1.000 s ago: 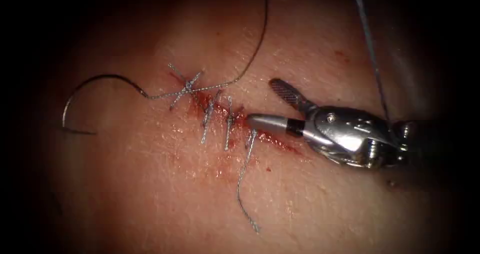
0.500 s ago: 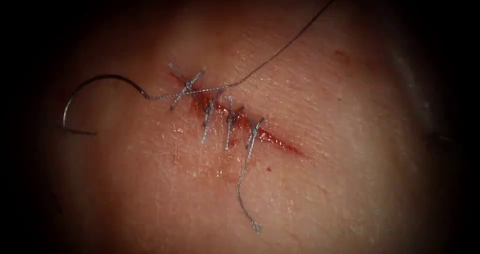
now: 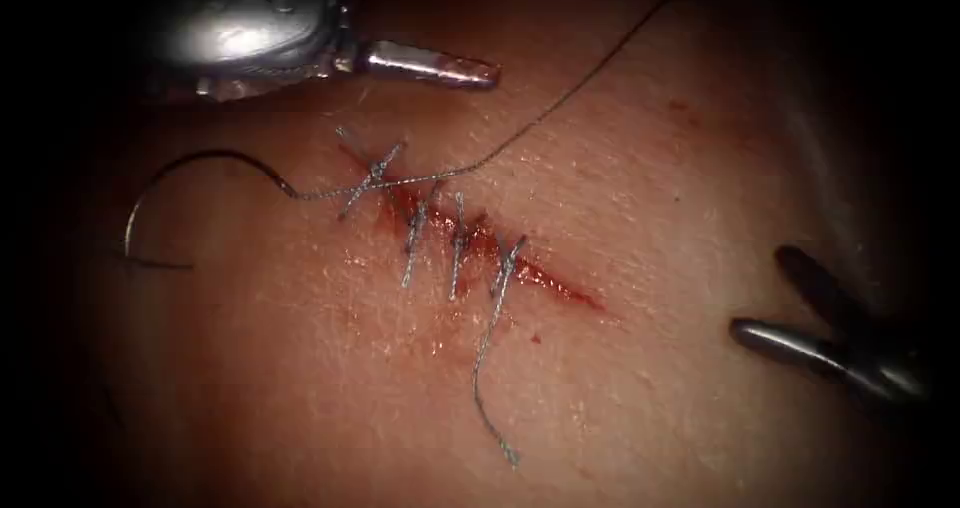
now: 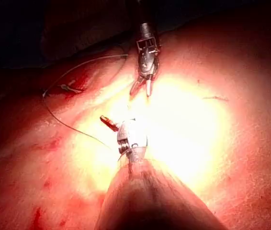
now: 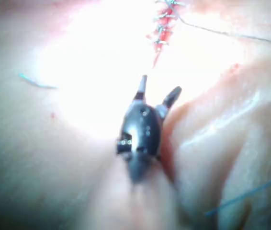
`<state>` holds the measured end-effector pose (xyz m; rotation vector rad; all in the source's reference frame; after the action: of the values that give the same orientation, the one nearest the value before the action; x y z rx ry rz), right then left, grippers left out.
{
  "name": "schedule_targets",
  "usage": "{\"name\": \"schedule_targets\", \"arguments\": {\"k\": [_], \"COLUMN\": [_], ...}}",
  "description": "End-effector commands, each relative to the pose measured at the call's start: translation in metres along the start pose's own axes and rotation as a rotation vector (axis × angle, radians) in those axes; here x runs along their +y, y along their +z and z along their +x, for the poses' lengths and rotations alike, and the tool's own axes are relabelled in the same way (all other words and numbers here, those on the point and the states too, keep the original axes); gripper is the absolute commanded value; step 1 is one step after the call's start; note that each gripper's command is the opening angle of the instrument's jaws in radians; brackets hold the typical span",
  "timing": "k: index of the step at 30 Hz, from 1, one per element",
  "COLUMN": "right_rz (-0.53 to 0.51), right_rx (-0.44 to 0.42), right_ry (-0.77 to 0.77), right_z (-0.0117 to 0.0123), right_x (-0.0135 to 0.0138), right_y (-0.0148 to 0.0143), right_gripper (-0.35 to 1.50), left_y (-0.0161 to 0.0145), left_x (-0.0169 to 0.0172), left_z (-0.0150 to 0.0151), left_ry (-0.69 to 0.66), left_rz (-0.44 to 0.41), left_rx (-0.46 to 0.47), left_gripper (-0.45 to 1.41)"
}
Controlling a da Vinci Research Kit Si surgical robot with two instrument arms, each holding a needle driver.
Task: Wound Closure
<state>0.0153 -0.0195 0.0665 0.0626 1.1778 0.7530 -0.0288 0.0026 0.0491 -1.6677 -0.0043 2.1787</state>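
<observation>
Needle [image 3: 160, 203] free; tools empty — apart

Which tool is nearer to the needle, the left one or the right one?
Left. The left tool is above the needle, which lies free left of the cut; the right tool is open, far right.

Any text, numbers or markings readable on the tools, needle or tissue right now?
None: no readable text on the left gripper, the right gripper, the needle, the thread or the tissue.
The left gripper holds nothing; the right gripper is open and empty. The needle lies free, left of the cut.
</observation>
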Motion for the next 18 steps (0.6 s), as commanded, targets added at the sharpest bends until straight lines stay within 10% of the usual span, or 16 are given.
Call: {"name": "schedule_targets", "arguments": {"k": [1, 10, 18], "right_rz": [0.013, 0.015, 0.04], "right_rx": [0.007, 0.011, -0.065], "right_ry": [-0.013, -0.096, -0.187], "right_z": [0.0003, 0.0022, 0.0026], "right_x": [-0.0018, -0.0034, -0.0047], "right_y": [0.0016, 0.0021, 0.002], "right_gripper": [1.26, 1.26, 1.28], "left_y": [0.0004, -0.0025, -0.0013], "left_x": [0.0009, 0.0094, 0.0149], "left_z": [-0.001, -0.0062, -0.0104], "left_ry": [-0.025, 0.173, 0.279], "left_rz": [-0.031, -0.138, -0.219], "left_rx": [0.008, -0.074, -0.256], "left_gripper": [0.37, 0.0, 0.1]}}
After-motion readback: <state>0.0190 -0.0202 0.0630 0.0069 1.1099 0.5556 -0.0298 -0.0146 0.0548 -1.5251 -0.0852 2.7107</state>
